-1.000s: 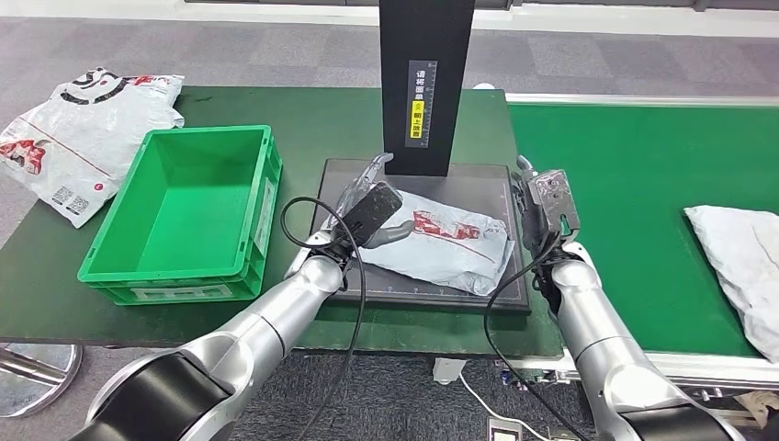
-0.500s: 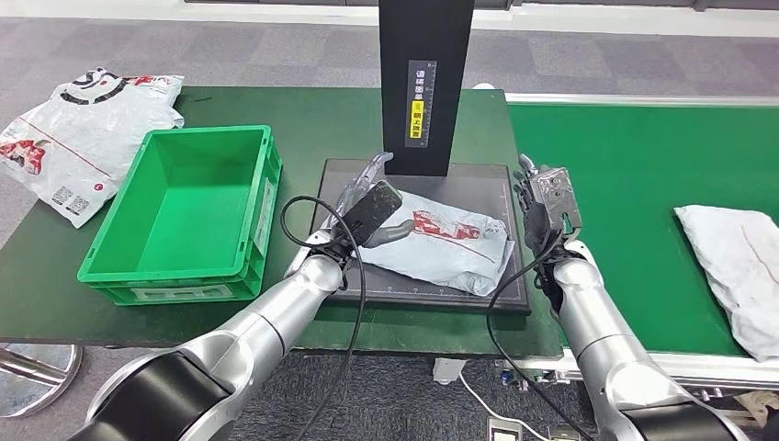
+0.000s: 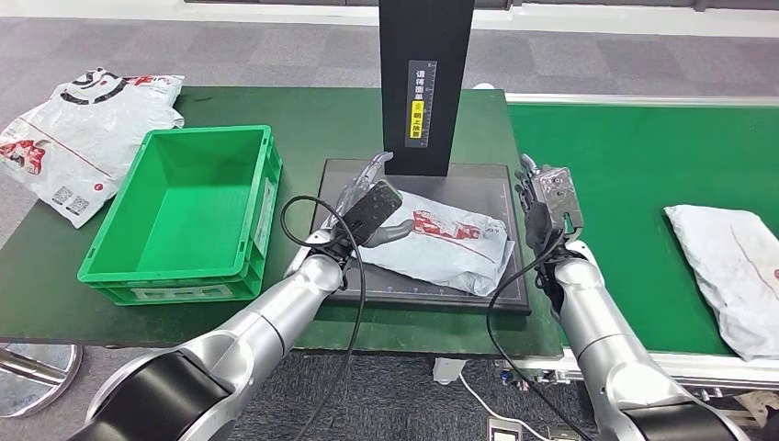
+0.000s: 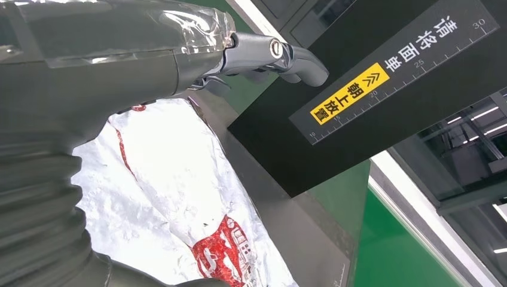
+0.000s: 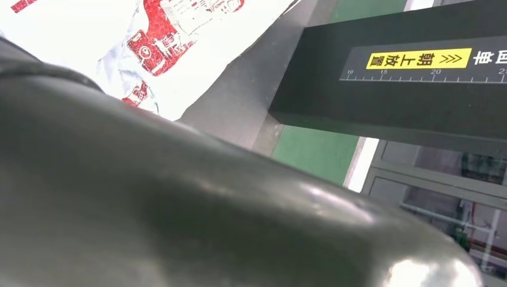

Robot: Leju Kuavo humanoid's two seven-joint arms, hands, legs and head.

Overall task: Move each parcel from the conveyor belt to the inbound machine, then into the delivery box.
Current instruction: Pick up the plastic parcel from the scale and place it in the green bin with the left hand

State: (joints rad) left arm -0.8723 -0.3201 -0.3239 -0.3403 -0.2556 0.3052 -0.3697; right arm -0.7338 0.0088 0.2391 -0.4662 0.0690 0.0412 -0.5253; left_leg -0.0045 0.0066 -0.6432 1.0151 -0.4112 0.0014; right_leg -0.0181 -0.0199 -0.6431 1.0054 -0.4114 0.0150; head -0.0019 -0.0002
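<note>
A white bag with red print (image 3: 447, 239) lies flat on the dark plate of the machine (image 3: 496, 179), under its black post (image 3: 426, 73). The left hand (image 3: 372, 207) is at the bag's left end, its thumb lying on the bag and its fingers (image 4: 281, 57) stretched out and holding nothing. The right hand (image 3: 548, 204) is just beside the plate's right edge; its fingers are stretched out and hold nothing. The green box (image 3: 184, 216) sits empty on the desk (image 3: 312, 119) to the left. Another white bag (image 3: 730, 271) lies on the green belt (image 3: 634, 175) at the right. More bags (image 3: 83, 129) lie far left.
</note>
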